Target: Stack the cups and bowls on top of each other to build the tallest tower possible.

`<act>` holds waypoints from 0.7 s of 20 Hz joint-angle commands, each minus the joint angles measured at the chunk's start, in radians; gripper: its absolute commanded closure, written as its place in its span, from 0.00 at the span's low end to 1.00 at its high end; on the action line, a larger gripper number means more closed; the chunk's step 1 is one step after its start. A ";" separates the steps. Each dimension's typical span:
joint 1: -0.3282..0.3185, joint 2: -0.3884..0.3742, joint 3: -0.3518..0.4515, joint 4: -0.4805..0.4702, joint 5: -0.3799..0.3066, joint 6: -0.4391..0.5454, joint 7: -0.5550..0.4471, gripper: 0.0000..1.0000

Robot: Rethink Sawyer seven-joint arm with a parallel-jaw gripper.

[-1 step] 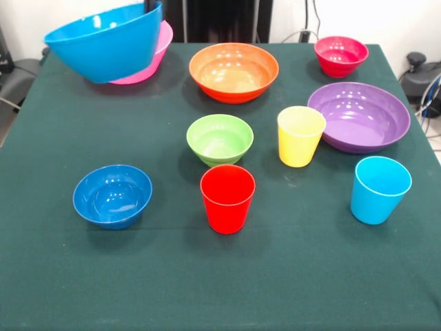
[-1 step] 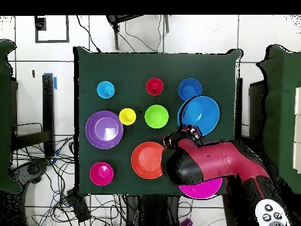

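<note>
Overhead, the red and black arm (image 2: 211, 162) reaches across the green-clothed counter (image 1: 289, 276); its pincer (image 1: 149, 7) grips the rim of the glossy large blue plastic bowl (image 1: 103, 43), held tilted in front of the large pink plastic bowl (image 1: 160, 49) (mostly hidden). No tower stands; remaining cups and bowls sit apart.

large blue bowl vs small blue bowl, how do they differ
The large glossy blue plastic bowl is tilted and raised off the green tabletop, overlapping the pink bowl; the small glossy blue plastic bowl sits upright and alone on the tabletop. The large one is paler blue. Both are round and empty.
</note>
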 commanded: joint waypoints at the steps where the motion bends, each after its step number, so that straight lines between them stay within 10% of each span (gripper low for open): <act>1: -0.003 -0.059 0.154 0.036 0.119 0.188 -0.230 1.00; 14: -0.076 -0.145 0.292 -0.047 0.250 0.293 -0.278 1.00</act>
